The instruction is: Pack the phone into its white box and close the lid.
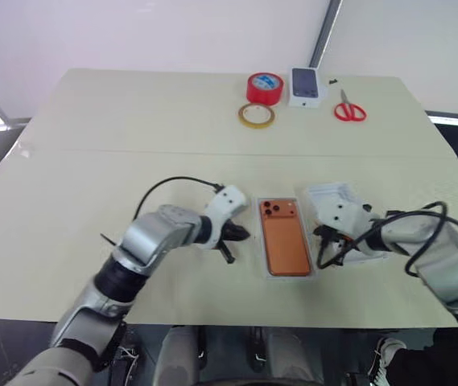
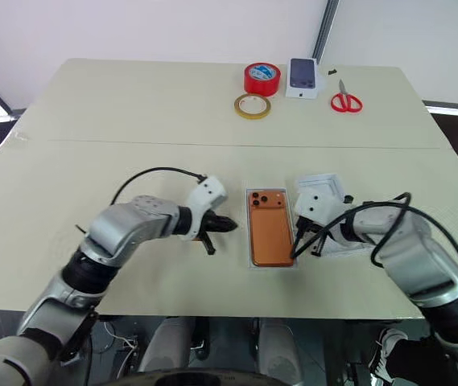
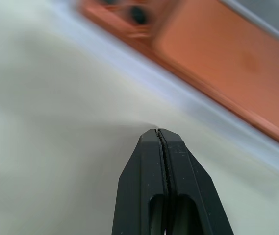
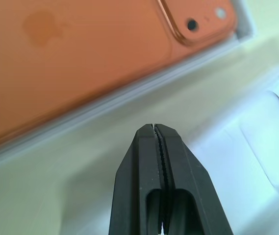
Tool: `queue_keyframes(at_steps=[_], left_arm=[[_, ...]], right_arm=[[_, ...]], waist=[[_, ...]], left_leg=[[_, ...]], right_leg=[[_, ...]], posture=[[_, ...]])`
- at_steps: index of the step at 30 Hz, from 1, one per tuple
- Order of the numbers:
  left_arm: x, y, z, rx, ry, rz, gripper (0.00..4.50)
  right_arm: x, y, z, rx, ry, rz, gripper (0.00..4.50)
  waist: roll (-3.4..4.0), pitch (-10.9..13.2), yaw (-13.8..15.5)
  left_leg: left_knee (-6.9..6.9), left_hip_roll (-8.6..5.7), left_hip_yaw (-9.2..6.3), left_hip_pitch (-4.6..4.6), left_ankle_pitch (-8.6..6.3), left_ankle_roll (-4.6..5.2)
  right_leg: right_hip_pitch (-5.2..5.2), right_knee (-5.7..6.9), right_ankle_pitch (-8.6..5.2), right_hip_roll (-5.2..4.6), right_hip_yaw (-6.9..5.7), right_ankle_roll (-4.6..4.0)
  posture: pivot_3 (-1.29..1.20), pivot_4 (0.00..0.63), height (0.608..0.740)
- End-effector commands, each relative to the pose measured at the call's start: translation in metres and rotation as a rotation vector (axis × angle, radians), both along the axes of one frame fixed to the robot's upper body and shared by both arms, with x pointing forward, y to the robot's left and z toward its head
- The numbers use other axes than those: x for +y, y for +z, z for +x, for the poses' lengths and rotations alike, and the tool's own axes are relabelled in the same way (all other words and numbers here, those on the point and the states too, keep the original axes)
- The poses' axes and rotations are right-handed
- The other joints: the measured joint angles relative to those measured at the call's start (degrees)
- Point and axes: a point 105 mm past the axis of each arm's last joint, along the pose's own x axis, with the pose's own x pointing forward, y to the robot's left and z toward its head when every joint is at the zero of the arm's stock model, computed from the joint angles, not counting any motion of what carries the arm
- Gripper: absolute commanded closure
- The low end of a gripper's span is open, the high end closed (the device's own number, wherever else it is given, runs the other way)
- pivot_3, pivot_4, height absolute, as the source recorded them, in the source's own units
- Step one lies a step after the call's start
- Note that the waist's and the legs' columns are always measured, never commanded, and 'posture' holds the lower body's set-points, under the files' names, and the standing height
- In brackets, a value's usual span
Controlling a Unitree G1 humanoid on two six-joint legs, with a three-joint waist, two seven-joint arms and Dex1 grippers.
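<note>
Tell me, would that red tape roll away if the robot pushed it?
Probably not. The red tape lies flat on its round face on the table, so a push would likely slide it. It looks like a stiff ring, so it should keep its shape. Stood on its edge, it could well roll.
</note>
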Motion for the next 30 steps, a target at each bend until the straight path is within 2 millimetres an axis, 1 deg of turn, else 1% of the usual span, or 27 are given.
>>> queue_keyframes(at_steps=[1,2,3,5,6,8,11,14,18,21,24,28,30], left_arm=[[0.016,0.03,0.003,-0.149,-0.016,-0.082,4.46],[0.022,0.034,0.003,-0.182,-0.022,-0.092,4.46],[0.027,0.04,0.002,-0.235,-0.035,-0.119,4.49],[0.036,0.045,-0.003,-0.308,-0.059,-0.154,4.5],[0.04,0.045,-0.005,-0.329,-0.07,-0.166,4.5],[0.046,0.043,-0.013,-0.348,-0.099,-0.182,4.5],[0.049,0.039,-0.024,-0.359,-0.151,-0.169,4.5],[0.048,0.034,-0.035,-0.36,-0.2,-0.149,4.5],[0.044,0.034,-0.043,-0.397,-0.244,-0.143,4.5],[0.042,0.036,-0.047,-0.418,-0.261,-0.153,4.5],[0.04,0.037,-0.052,-0.428,-0.284,-0.165,4.5],[0.039,0.035,-0.056,-0.426,-0.297,-0.158,4.5],[0.041,0.033,-0.056,-0.422,-0.297,-0.151,4.5]], right_arm=[[-0.003,0.03,0.0,-0.034,-0.022,0.07,4.5],[-0.003,0.034,-0.001,-0.007,-0.051,0.109,4.5],[-0.004,0.036,-0.002,0.026,-0.081,0.149,4.24],[-0.004,0.035,-0.004,0.085,-0.132,0.192,3.65],[-0.005,0.033,-0.005,0.108,-0.16,0.204,3.12],[-0.009,0.028,-0.001,0.126,-0.267,0.227,2.13],[-0.011,0.024,0.003,0.172,-0.392,0.28,0.55],[-0.015,0.019,0.006,0.19,-0.477,0.267,0.55],[-0.019,0.014,0.012,0.171,-0.559,0.252,0.55],[-0.019,0.009,0.013,0.179,-0.586,0.247,0.55],[-0.014,0.003,0.012,0.198,-0.587,0.262,0.55],[-0.012,-0.008,0.014,0.186,-0.622,0.235,0.55],[-0.009,-0.013,0.015,0.196,-0.644,0.27,1.07]], waist=[[0.0,0.0,0.03],[0.0,0.0,-0.02],[0.0,0.0,-0.03],[0.01,0.0,0.06],[0.02,0.0,0.12],[0.02,-0.01,0.15],[0.04,-0.01,0.11],[0.04,-0.01,0.14],[0.06,-0.01,0.08],[0.07,-0.01,0.06],[0.06,-0.01,0.01],[0.07,-0.02,-0.01],[0.06,-0.02,-0.04]], left_leg=[[-0.01,0.01,0.0,0.0,0.0,0.0],[-0.01,0.01,0.0,0.01,0.0,0.0],[-0.02,0.02,0.02,0.01,0.0,-0.01],[-0.03,0.02,0.03,0.01,-0.01,-0.01],[-0.03,0.04,0.02,0.01,-0.01,-0.01],[-0.03,0.03,0.02,0.0,-0.01,-0.02],[-0.03,-0.02,0.07,-0.03,-0.02,-0.03],[-0.04,-0.03,0.08,-0.1,-0.02,-0.03],[-0.05,-0.03,0.1,-0.13,-0.02,-0.02],[-0.05,-0.03,0.11,-0.12,-0.02,-0.02],[-0.05,-0.02,0.12,-0.12,-0.02,-0.01],[-0.05,0.0,0.12,-0.11,-0.02,-0.01],[-0.05,0.0,0.12,-0.11,-0.02,-0.01]], right_leg=[[0.0,0.0,0.0,0.0,0.0,0.0],[0.02,-0.01,0.0,-0.01,0.0,0.0],[0.0,-0.01,0.0,-0.02,0.01,0.0],[-0.01,-0.02,0.0,-0.05,0.02,-0.02],[-0.01,-0.02,0.0,-0.06,0.01,-0.03],[-0.02,-0.03,0.0,-0.14,0.01,-0.04],[-0.05,-0.04,0.01,-0.35,0.03,-0.06],[-0.12,-0.05,0.01,-0.37,0.03,-0.06],[-0.14,-0.06,0.01,-0.36,0.05,-0.06],[-0.14,-0.05,0.01,-0.33,0.04,-0.06],[-0.13,-0.05,0.01,-0.29,0.04,-0.05],[-0.13,-0.04,0.01,-0.13,0.04,-0.04],[-0.13,-0.04,0.01,-0.11,0.04,-0.04]], posture=[[0.0,0.15,0.74],[0.0,0.15,0.74],[0.0,0.15,0.74],[0.0,0.15,0.74],[0.0,0.15,0.74],[0.0,0.15,0.74],[0.0,0.15,0.74],[0.0,0.15,0.74],[0.0,0.15,0.74],[0.0,0.15,0.74],[0.0,0.15,0.74],[0.0,0.15,0.74],[0.0,0.15,0.74]])
